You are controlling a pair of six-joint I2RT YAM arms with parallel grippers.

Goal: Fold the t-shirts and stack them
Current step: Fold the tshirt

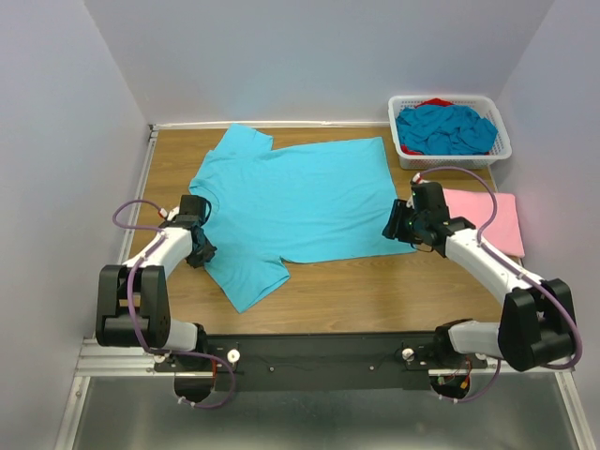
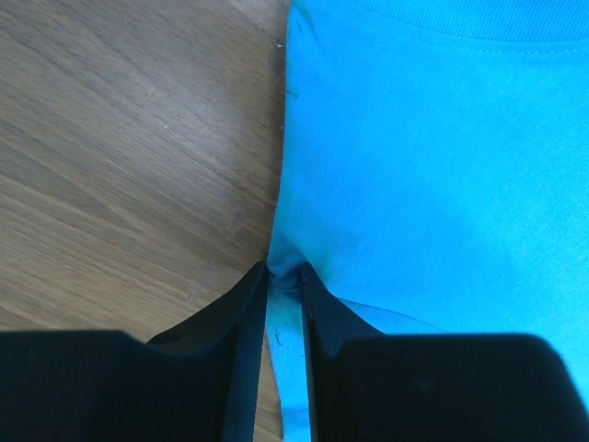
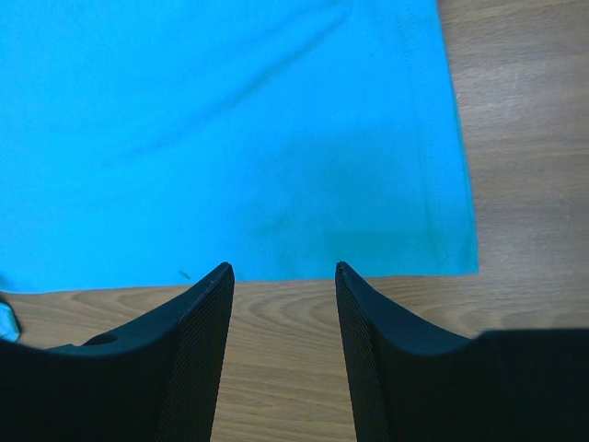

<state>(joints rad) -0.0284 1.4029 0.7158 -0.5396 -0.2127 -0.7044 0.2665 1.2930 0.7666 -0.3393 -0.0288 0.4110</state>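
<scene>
Left gripper (image 2: 285, 276) is pinched shut on the edge of the turquoise t-shirt (image 1: 300, 202) beside the collar. The right gripper (image 3: 283, 269) hovers with jaws apart and empty just off the hem near a bottom corner, so it should probably slide over that hem and close fully before both arms lift together, keeping the cloth taut. That shirt lies spread flat and nearly smooth across the middle of the wooden table (image 1: 356, 291), collar to the left, with a folded pink t-shirt (image 1: 487, 217) just to its right and more turquoise shirts (image 1: 445, 129) heaped in the white basket (image 1: 455, 161) at the far right corner.
</scene>
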